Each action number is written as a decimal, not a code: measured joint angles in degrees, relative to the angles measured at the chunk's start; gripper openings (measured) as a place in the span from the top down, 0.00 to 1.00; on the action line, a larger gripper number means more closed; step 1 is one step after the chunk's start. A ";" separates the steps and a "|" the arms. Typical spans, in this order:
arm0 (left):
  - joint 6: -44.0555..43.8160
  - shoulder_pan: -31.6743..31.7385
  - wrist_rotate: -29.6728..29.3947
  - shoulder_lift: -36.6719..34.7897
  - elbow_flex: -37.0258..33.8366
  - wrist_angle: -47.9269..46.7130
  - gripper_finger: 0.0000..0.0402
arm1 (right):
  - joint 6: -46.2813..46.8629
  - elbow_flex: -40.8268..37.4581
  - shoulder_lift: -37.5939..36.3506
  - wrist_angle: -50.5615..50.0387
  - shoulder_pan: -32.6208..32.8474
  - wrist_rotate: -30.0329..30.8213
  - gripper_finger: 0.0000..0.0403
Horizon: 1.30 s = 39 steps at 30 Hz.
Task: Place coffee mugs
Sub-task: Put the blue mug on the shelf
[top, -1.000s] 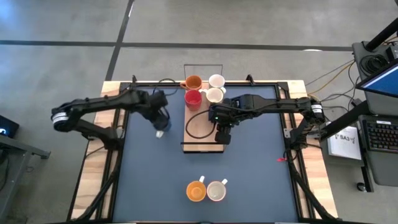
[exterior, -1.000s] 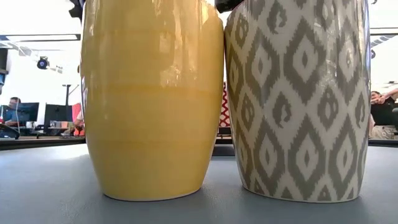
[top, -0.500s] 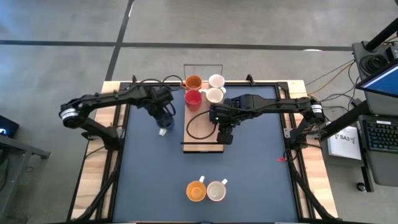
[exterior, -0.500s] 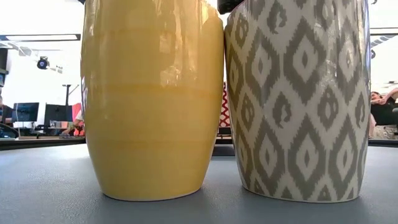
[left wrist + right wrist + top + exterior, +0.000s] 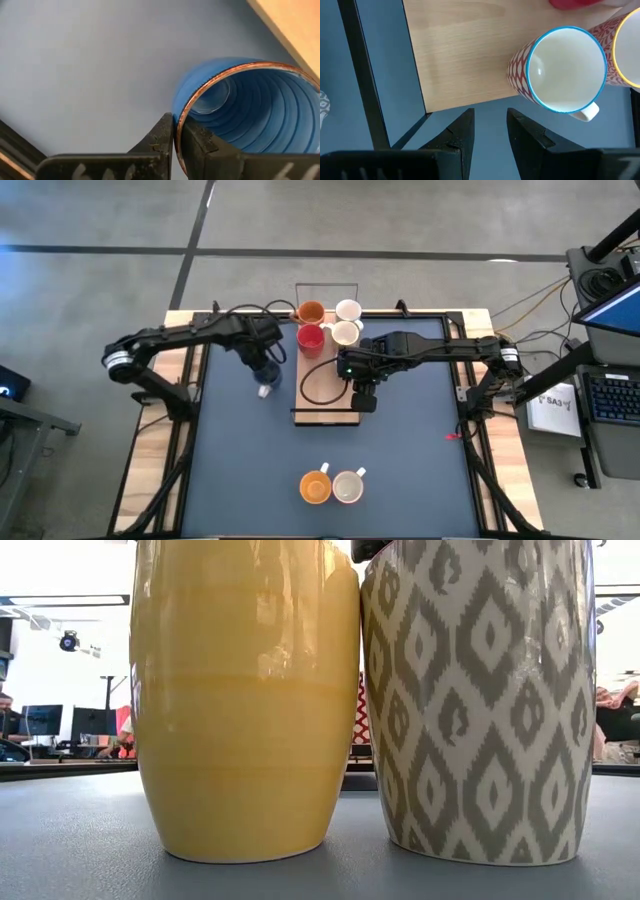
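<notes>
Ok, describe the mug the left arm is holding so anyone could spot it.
Find the wooden board at the table's middle. Just off its left edge, the left gripper has its jaws shut on the rim of a mug. It's the only blue one.

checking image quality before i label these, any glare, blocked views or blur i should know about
Low view: the yellow mug and the grey-patterned mug fill the frame, with window glare on the yellow glaze and a bright, washed-out room behind. Left wrist view: the blue mug sits very close, its rim pinched by the fingers, slightly soft. High view: evenly lit, no strong shadows.
</notes>
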 joint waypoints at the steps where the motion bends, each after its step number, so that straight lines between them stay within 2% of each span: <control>1: -0.57 0.12 0.01 0.80 0.00 0.32 0.99 | 0.01 0.00 0.00 -0.01 0.00 0.00 0.74; 5: -1.85 0.26 -0.17 3.62 0.00 1.35 0.96 | 0.10 0.00 0.00 -0.02 0.00 0.00 0.74; 13: 0.44 0.24 0.03 5.44 2.15 -2.71 0.81 | -0.32 0.00 0.00 -0.08 0.02 0.00 0.74; 17: 7.34 0.22 0.34 4.89 4.77 -4.49 0.76 | -0.50 0.00 0.00 -0.20 0.02 0.00 0.74; 23: 21.03 -0.69 6.00 2.22 8.07 -7.09 0.73 | -0.47 0.00 0.00 -0.47 0.02 0.00 0.74; 30: 33.21 -8.48 7.02 -2.09 5.15 -8.41 0.76 | -0.49 0.00 0.00 -1.10 0.02 0.00 0.74; 32: 35.47 -11.36 4.28 -2.75 3.94 -8.55 0.77 | -0.50 0.00 0.00 -1.10 0.02 0.01 0.74; 36: 39.11 -15.10 -5.87 -2.65 2.43 -7.68 0.77 | -0.56 0.00 0.00 -1.06 0.02 0.02 0.74; 39: 42.31 -15.87 -8.25 -2.34 1.56 -6.87 0.77 | -0.04 0.00 0.00 -0.99 0.02 0.02 0.74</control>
